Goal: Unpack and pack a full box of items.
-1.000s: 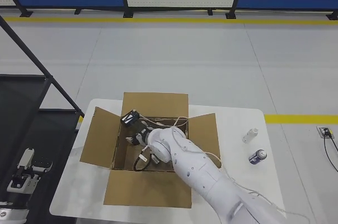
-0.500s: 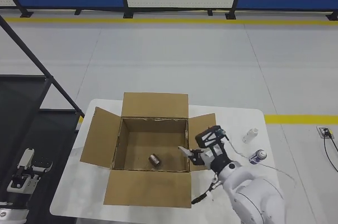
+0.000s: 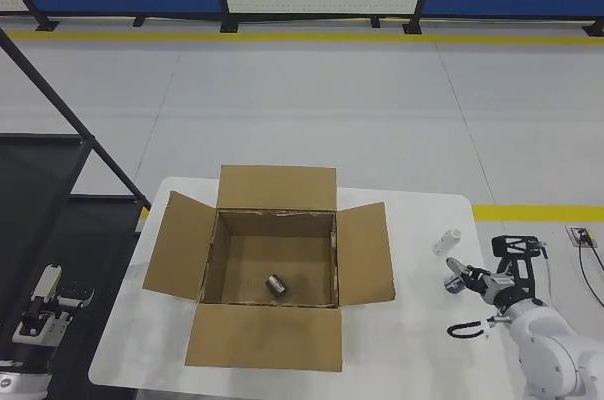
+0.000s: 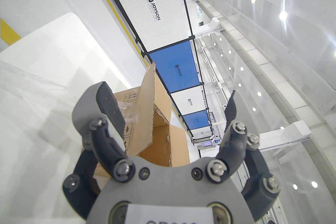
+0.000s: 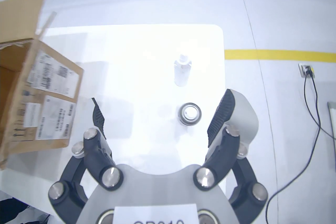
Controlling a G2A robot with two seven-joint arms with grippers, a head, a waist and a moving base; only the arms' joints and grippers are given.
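An open cardboard box (image 3: pixel 366 253) sits mid-table with its flaps spread, and one small dark can (image 3: pixel 274 285) lies on its floor. My right gripper (image 3: pixel 462 277) (image 5: pixel 161 107) hangs open above the table's right side with nothing between its fingers. Right beneath it a blue can (image 5: pixel 190 114) stands upright, seen from above, nearer one finger (image 5: pixel 223 109). A small white bottle (image 3: pixel 447 241) (image 5: pixel 182 72) stands just beyond the can. My left gripper (image 4: pixel 168 101) is open and empty, beside the table, well above its top, and pointing up past a box flap (image 4: pixel 147 109).
The white table (image 3: pixel 422 340) has bare room between the box's right flap and the bottle and blue can. Its right edge (image 5: pixel 223 57) runs close to the can. A black frame (image 3: pixel 62 130) stands off the table's left side.
My right arm has come out of the box, passed over the right flap and swung to the table's right side above the blue can. The dark can in the box has stayed put.
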